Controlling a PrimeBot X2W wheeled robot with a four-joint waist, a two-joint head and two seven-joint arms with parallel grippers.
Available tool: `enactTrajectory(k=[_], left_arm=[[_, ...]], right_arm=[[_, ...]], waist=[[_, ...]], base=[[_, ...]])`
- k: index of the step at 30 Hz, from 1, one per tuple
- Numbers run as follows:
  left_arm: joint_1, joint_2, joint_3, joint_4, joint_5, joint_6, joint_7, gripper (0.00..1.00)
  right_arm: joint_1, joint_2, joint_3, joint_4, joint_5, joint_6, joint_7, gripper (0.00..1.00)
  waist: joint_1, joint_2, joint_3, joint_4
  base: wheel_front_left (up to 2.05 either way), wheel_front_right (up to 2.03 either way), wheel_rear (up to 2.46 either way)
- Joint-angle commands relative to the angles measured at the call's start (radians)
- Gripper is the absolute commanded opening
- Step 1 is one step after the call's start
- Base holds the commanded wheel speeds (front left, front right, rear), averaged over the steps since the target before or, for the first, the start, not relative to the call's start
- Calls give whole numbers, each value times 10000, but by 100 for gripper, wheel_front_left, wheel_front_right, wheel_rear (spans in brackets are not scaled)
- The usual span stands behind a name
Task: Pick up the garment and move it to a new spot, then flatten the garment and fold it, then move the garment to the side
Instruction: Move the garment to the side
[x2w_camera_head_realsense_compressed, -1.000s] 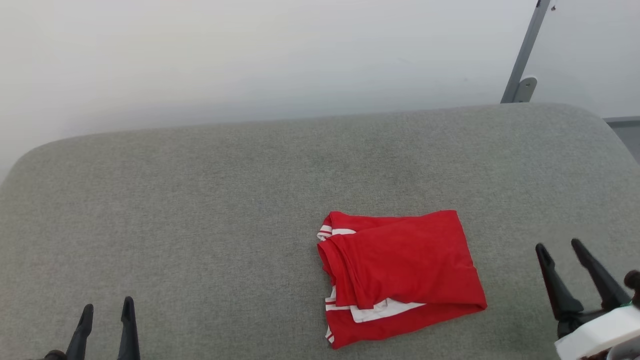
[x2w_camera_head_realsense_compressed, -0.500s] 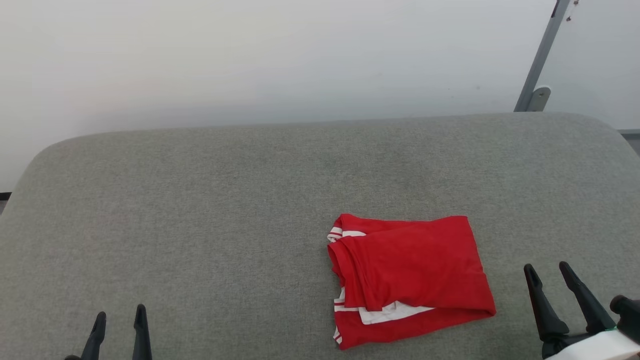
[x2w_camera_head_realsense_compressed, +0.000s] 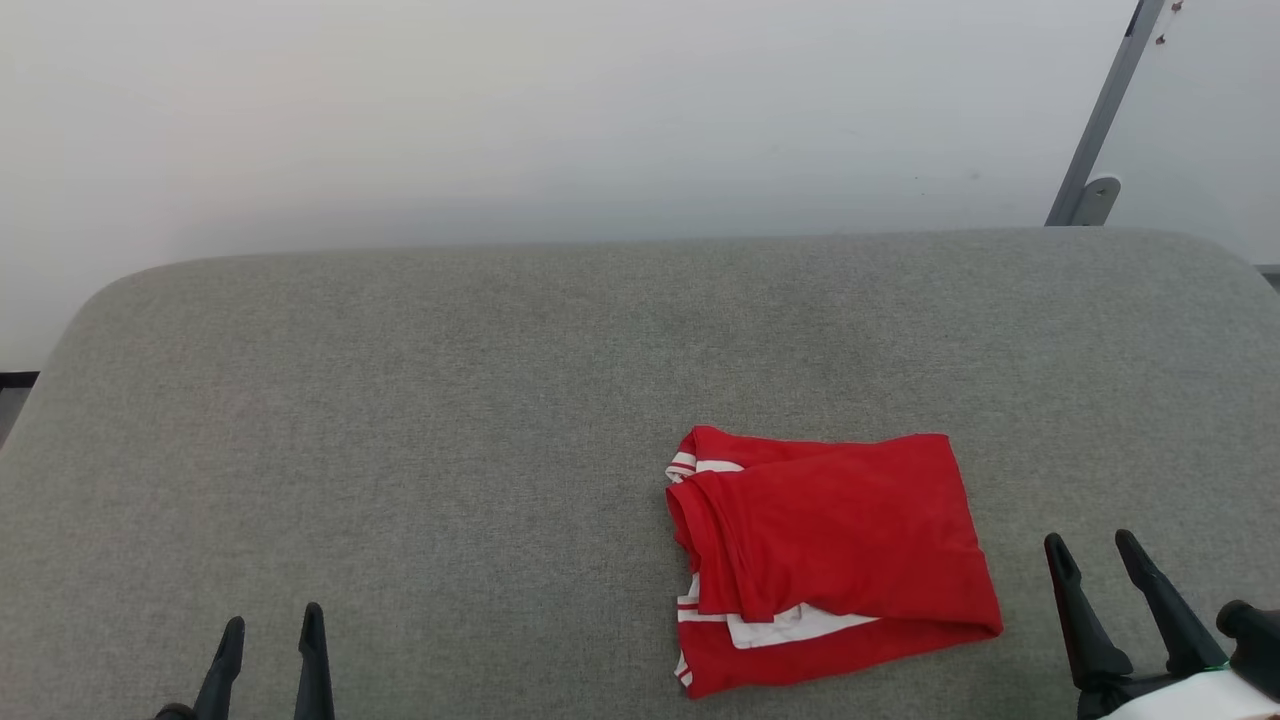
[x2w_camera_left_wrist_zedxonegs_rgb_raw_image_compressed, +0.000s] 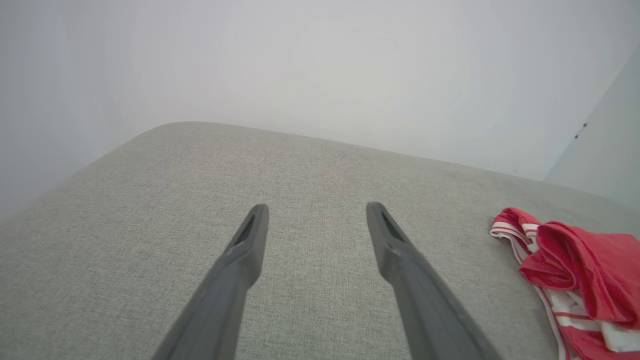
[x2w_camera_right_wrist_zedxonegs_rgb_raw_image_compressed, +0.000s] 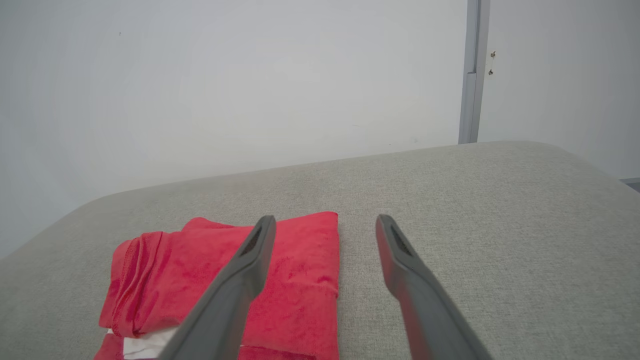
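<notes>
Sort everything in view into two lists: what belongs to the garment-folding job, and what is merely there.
Job: red garment, left gripper, right gripper.
Merely there: grey padded surface, pale wall, metal post.

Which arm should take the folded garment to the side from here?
Right. The right gripper stands open beside the garment, off its right edge; the left gripper, also open, sits far across the grey surface.

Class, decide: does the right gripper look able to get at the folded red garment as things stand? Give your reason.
Probably yes. The right gripper is open, just beside the garment, with only grey cushion between them and nothing in the way.
</notes>
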Motion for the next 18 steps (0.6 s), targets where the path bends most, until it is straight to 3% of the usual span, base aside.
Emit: enactTrajectory(k=[1, 18], left_arm=[[-152, 7, -6, -21, -15, -30, -54, 100], [-108, -9, 24, -238, 54, -31, -53, 100]], right_arm=[[102, 41, -24, -61, -39, -1, -37, 100], [25, 55, 32, 7, -237, -1, -36, 100]], waist=[[0, -1, 10, 10], [0, -1, 40, 59]], base=[[0, 0, 0], [0, 0, 0]])
